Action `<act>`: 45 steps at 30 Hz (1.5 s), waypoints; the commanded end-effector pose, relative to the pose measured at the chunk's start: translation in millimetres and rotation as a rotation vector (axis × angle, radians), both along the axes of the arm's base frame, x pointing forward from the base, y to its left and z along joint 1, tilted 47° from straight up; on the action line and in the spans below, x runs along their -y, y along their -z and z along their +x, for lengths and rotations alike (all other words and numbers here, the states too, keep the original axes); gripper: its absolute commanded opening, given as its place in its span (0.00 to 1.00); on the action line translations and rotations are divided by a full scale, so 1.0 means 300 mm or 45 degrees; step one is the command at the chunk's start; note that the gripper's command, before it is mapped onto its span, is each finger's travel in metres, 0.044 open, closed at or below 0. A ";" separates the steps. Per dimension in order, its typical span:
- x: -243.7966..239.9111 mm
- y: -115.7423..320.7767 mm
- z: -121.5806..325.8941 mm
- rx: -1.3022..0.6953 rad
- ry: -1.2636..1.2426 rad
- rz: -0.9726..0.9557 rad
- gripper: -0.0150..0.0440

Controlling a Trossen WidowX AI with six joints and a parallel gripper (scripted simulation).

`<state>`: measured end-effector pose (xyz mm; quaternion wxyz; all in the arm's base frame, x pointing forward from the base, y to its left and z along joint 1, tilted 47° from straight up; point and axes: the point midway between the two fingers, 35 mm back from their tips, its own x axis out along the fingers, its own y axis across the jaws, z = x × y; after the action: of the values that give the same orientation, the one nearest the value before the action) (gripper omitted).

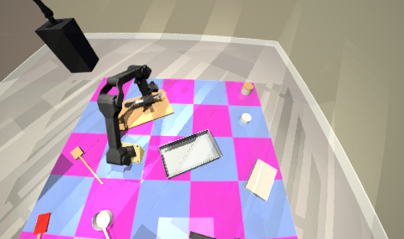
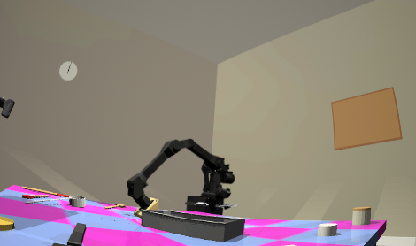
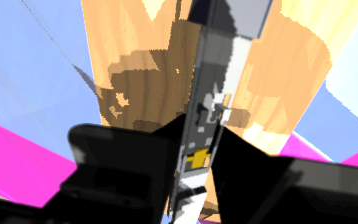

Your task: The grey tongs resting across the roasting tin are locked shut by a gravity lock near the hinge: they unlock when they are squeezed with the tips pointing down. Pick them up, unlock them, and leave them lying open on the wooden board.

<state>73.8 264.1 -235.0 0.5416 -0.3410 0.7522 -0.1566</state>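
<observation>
On the left of the checkered mat [image 1: 170,202] the arm's base [image 1: 119,154] stands, and the arm reaches up and away over the wooden board [image 1: 159,113] so that the load hangs above its goal. The gripper [image 3: 200,165] is clamped narrow on the grey tongs [image 3: 215,95], fingers pinching the two arms near the yellow lock [image 3: 198,160]. From the top view the tongs lie roughly level along the board's far half; whether they touch the wood or hover just above it cannot be told. They seem held closed, so I judge the release is the step in hand. The board's far edge and right corner lie near the tongs, leaving more room toward the base. Further right, the roasting tin [image 1: 190,153] sits well apart, out of the path.
</observation>
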 end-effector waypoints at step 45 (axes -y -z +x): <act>0.109 -0.520 0.230 -0.006 -0.001 -0.010 1.00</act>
<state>129.5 247.7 -115.0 0.5425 -0.3394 0.7525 -0.1556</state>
